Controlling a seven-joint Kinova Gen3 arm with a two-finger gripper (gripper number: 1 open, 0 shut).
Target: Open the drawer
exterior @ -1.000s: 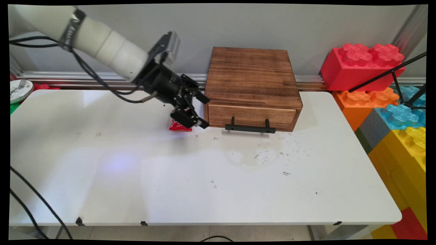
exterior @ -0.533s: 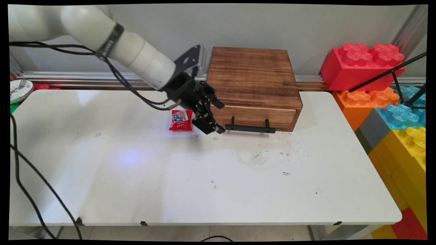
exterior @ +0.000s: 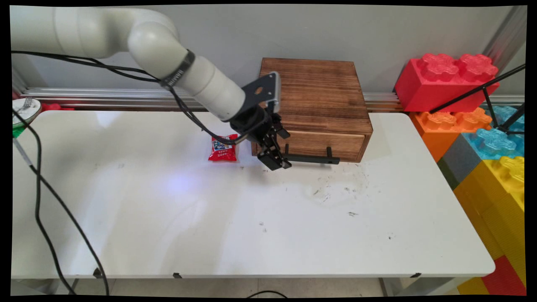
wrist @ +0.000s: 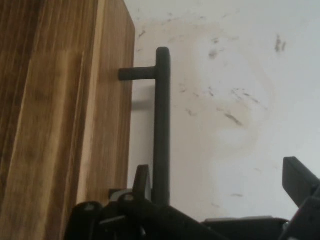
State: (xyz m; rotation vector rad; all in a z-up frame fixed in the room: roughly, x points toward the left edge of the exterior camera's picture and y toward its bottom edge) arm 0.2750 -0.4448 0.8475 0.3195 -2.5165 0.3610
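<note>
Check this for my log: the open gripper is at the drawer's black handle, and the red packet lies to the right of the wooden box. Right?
Not quite. The red packet lies left of the wooden box, as the main view shows. The rest holds: the gripper is open at the black handle, with one finger on each side of the bar in the hand view.

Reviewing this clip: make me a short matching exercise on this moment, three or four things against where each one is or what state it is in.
Things:
1. gripper
2. red snack packet
3. wooden drawer box
4. red toy brick

Places or states:
A. lying flat on the table, left of the box
B. open, at the left end of the black bar handle
C. stacked on an orange brick, far right
D. against the back wall, drawer shut

Pairs: 1-B, 2-A, 3-D, 4-C
</note>
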